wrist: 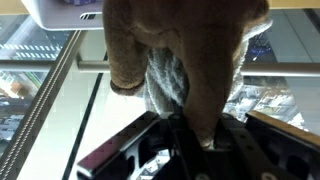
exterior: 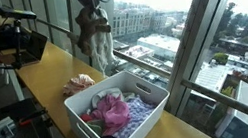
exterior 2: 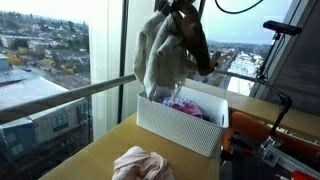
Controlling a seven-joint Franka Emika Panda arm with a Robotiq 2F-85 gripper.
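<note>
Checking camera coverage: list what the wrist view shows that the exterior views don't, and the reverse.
Only the wrist view: the grip itself, close up, with the gripper shut on the toy and cloth. Only the exterior views: the pink rag lying on the table beside the basket. Both: the hanging toy and cloth, part of the basket, and the window.

A brown plush toy and a whitish cloth hang from the dark gripper [exterior 2: 184, 9] above a white ribbed plastic basket [exterior 2: 175, 128]. A crumpled pink cloth [exterior 2: 140, 163] lies nearby.
</note>
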